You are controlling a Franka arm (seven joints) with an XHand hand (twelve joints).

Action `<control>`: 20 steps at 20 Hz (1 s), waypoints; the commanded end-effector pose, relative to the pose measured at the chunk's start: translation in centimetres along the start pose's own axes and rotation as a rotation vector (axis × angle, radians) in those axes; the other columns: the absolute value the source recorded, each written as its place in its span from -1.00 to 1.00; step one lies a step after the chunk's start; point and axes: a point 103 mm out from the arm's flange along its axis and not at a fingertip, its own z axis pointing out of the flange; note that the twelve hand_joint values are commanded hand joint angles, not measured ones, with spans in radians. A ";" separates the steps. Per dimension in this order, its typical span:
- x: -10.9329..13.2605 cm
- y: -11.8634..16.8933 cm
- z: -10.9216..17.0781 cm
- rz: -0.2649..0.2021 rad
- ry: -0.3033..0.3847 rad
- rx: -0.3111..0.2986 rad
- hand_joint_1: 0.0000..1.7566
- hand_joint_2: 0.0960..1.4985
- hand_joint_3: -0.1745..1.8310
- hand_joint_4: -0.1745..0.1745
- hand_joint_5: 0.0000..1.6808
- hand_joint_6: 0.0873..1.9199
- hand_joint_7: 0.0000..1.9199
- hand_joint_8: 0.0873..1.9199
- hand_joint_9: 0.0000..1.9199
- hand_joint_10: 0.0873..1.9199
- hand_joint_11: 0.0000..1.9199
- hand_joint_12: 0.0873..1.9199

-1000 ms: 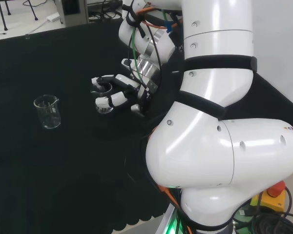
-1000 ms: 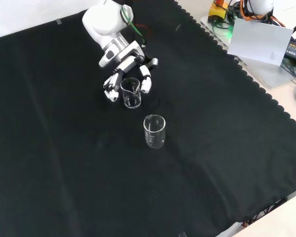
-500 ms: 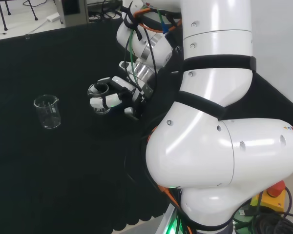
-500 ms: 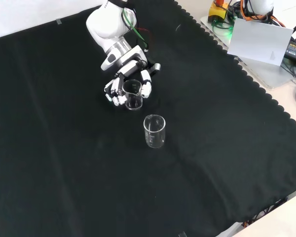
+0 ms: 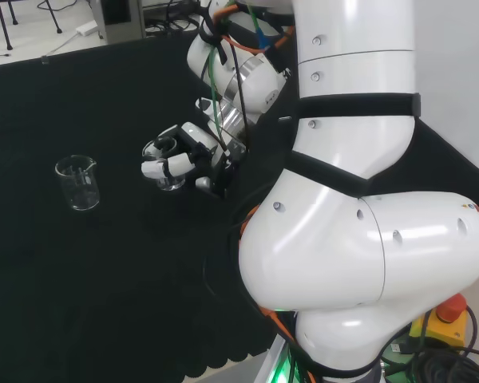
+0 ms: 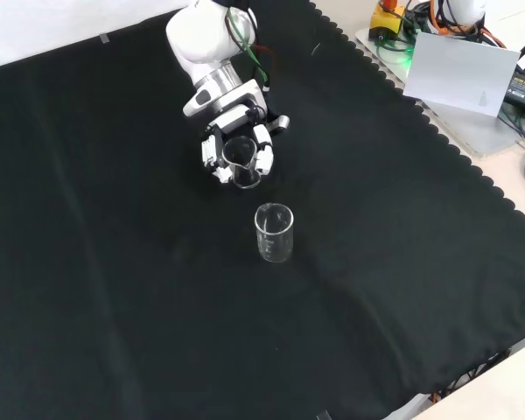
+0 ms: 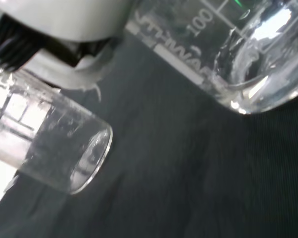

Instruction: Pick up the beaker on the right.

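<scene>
Black cloth covers the worktop; on it, in the front view, a second beaker stands free, just below the hand. Fingers and thumb are curled round the target beaker, seen in the head view right of the other glass. Judging by the wrist view, its base looks lifted off the cloth. Raise straight and keep the rim level; avoid swinging toward the neighbour.

Head behind arm, front opposite; both share cloth.
</scene>
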 end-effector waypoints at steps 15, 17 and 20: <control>6.6 -1.1 -5.6 -0.020 -0.229 -0.125 0.33 -0.30 -0.19 1.00 0.82 -0.92 0.94 -0.80 0.74 -0.56 0.42 -0.21; 7.0 -1.5 -6.1 -0.017 -0.240 -0.130 0.34 -0.30 -0.18 1.00 0.83 -0.92 0.94 -0.80 0.74 -0.56 0.42 -0.21; 7.4 -2.0 -6.7 -0.002 -0.243 -0.139 0.34 -0.30 -0.18 1.00 0.83 -0.92 0.94 -0.80 0.74 -0.56 0.42 -0.21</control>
